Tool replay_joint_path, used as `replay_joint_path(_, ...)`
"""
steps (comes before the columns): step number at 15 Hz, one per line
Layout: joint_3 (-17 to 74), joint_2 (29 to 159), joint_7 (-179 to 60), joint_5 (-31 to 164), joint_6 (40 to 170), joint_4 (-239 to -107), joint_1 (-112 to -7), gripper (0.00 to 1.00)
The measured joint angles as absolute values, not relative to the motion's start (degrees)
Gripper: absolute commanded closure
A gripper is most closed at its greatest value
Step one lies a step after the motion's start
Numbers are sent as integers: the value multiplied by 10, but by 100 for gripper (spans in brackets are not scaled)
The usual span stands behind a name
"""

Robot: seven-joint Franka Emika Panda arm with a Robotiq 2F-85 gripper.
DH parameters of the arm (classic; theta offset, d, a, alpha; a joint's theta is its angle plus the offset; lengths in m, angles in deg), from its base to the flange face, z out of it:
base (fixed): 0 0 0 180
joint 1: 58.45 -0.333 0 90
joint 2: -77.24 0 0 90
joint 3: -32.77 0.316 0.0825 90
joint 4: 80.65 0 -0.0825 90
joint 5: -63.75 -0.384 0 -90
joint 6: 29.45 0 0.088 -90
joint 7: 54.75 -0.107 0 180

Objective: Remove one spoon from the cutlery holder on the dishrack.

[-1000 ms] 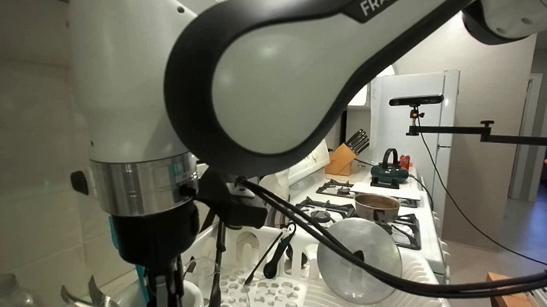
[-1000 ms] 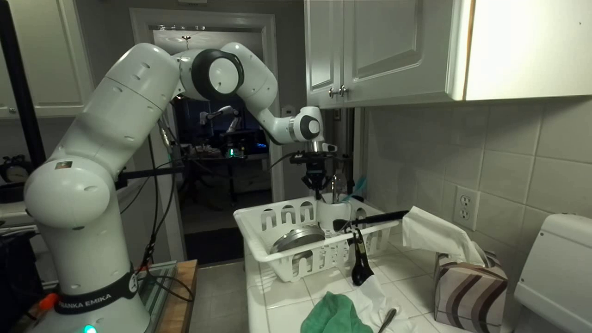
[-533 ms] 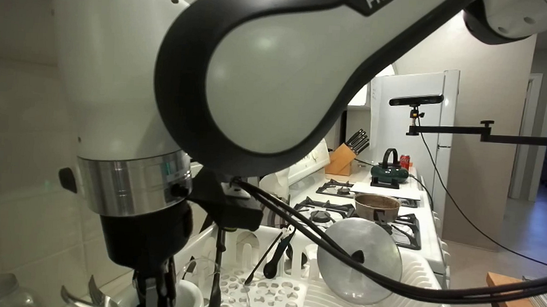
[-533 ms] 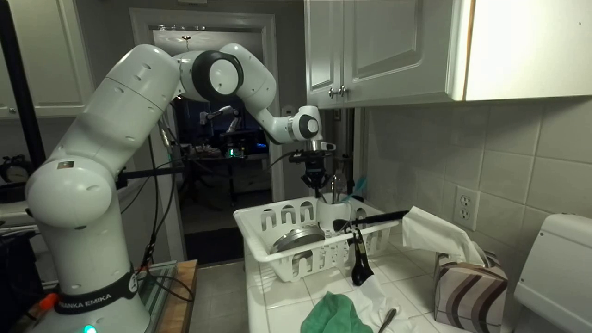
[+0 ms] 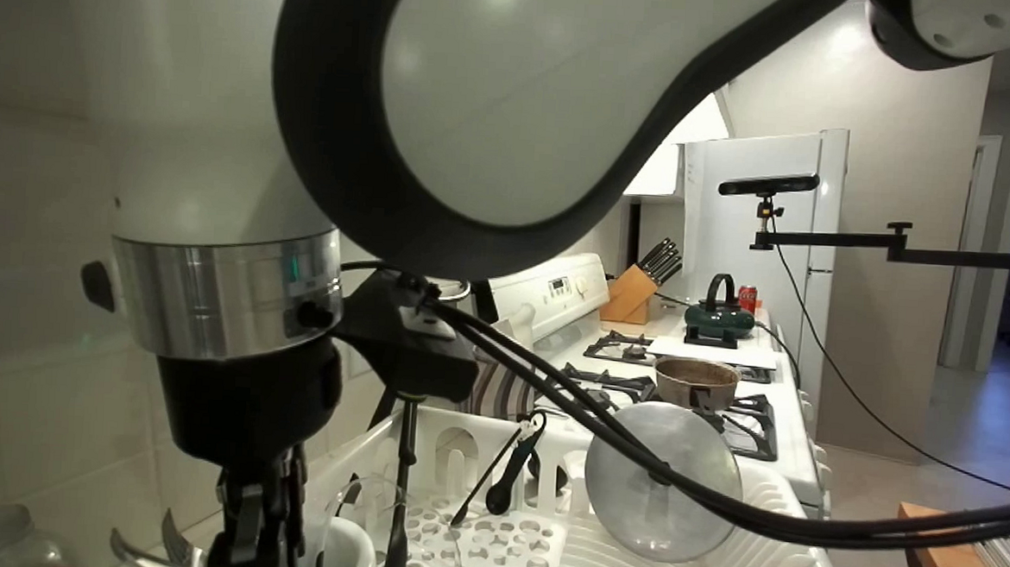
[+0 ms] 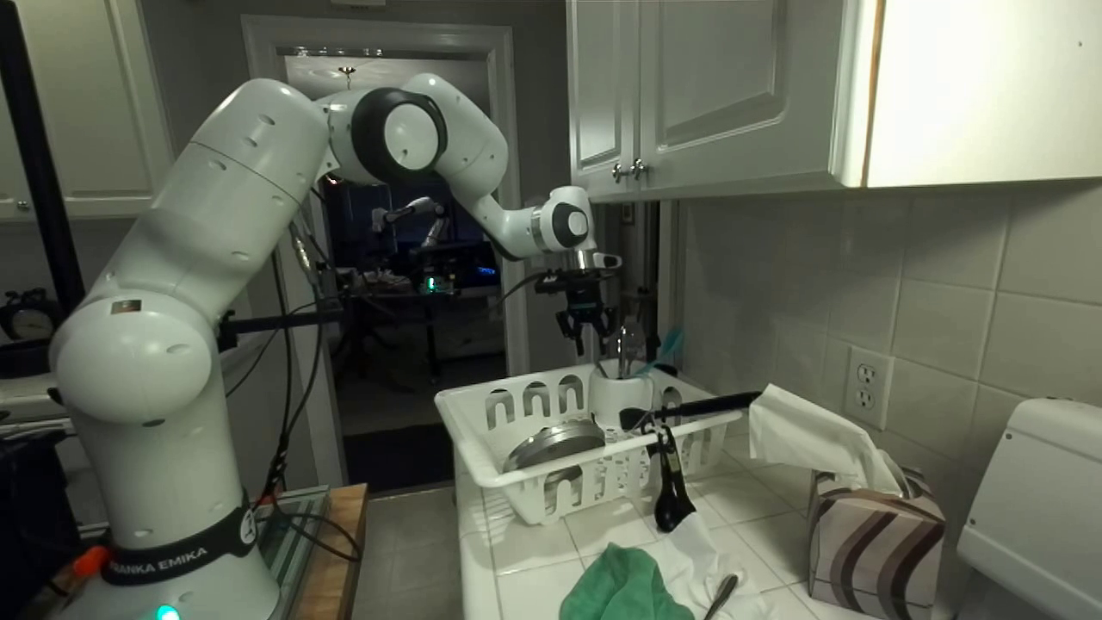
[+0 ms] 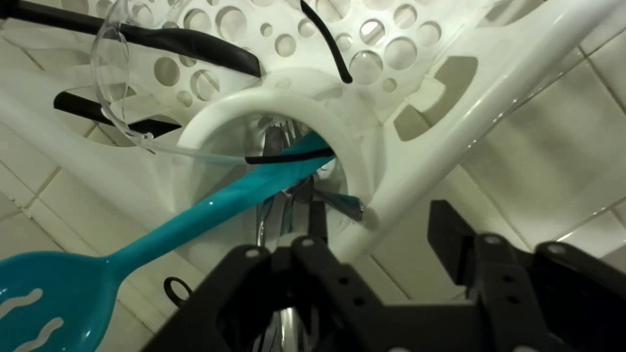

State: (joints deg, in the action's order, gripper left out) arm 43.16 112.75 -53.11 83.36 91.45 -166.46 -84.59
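The cutlery holder (image 7: 274, 100) is a white cup in a corner of the white dishrack (image 6: 551, 472). Metal utensils (image 7: 288, 132) crowd inside it, fork tines among them; which of them is a spoon I cannot tell. A short metal handle (image 7: 345, 203) leans out over the holder's edge, beside the rack's rim. Across the cup lies a teal slotted utensil (image 7: 195, 220). My gripper (image 7: 379, 230) is open, with nothing between its fingers; the left one overlaps metal handles (image 7: 264, 220) in the wrist view. In an exterior view the gripper (image 6: 589, 346) hangs just above the holder.
A pot lid (image 5: 667, 491) stands in the rack, and black measuring spoons (image 6: 671, 495) hang on its side. A black pan handle (image 6: 715, 403) juts over the rim. A clear round rim (image 7: 105, 73) stands beside the holder. Cabinets (image 6: 723, 95) overhang the counter.
The gripper has lifted a little and shifted slightly left in one exterior view. Its fingers, together before, now stand apart. The cutlery holder has not moved.
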Motion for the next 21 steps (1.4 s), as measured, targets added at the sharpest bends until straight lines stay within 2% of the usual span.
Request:
replay_joint_path(5, 425, 1131, -542, 835, 914, -1660, -851, 44)
replay_joint_path(6, 423, 1133, -544, 835, 914, -1660, -852, 41)
replay_joint_path(12, 415, 1146, -566, 835, 914, -1658, -852, 40)
replay_joint_path(17, 411, 1146, -591, 836, 914, -1657, -855, 33)
replay_joint_path(21, 408, 1146, -614, 837, 915, -1657, -857, 36)
